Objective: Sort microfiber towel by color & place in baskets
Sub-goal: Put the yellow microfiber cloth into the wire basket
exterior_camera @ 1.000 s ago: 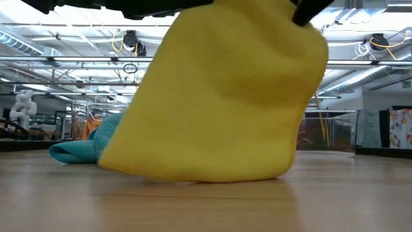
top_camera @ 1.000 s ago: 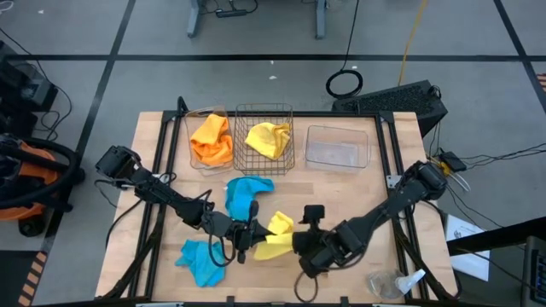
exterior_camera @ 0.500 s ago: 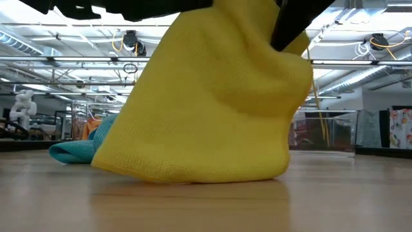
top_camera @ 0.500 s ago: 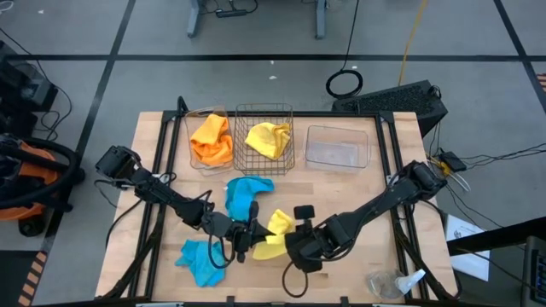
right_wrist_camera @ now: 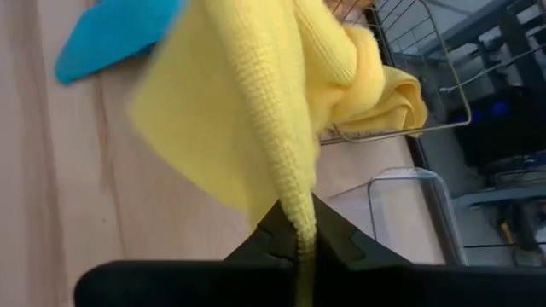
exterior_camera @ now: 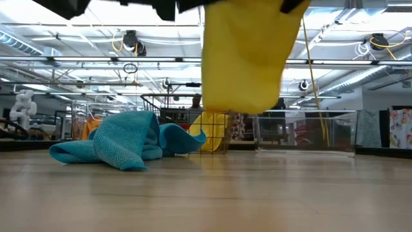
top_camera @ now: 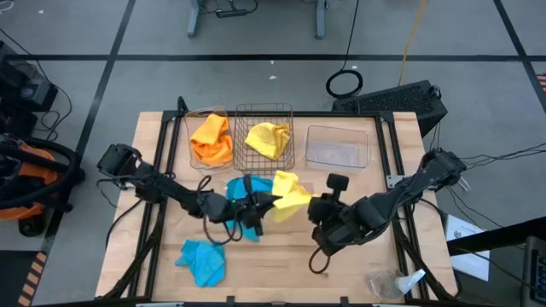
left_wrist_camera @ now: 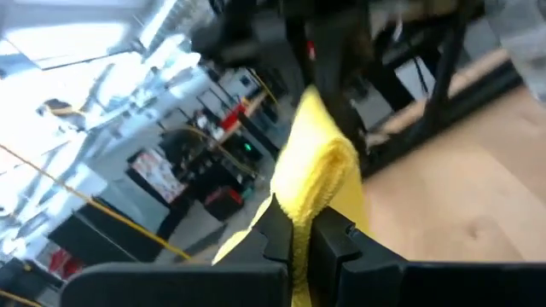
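Note:
A yellow towel [top_camera: 288,193] hangs in the air between my two grippers, just in front of the wire basket [top_camera: 264,159]. My left gripper [top_camera: 266,203] is shut on its left side, my right gripper [top_camera: 312,205] on its right side. In the low view the yellow towel [exterior_camera: 248,58] hangs clear of the table. A blue towel [top_camera: 241,189] lies bunched on the table under it, and another blue towel [top_camera: 203,260] lies near the front left. My left gripper pinches a folded edge of the yellow towel [left_wrist_camera: 300,223] between its two fingers, coming level from the table's left. The towel is lifted clear and hangs below the fingers. My right gripper pinches a bunched edge of the yellow towel [right_wrist_camera: 299,220] between its two fingers, slanting down from the right. The cloth spreads out slack beyond the fingers, clear of the table.
Three baskets stand in a row at the far edge: a clear tub [top_camera: 193,153] holding an orange towel [top_camera: 211,139], the wire basket holding a yellow towel [top_camera: 266,139], and a clear tub [top_camera: 336,147] on the right. A crumpled clear bag [top_camera: 394,284] lies front right.
Both grippers have risen and gone toward the table's far edge and the baskets, carrying the yellow towel. The towel hung with its lower edge at the table before; now it is lifted clear. The blue towel behind it now shows in the low view.

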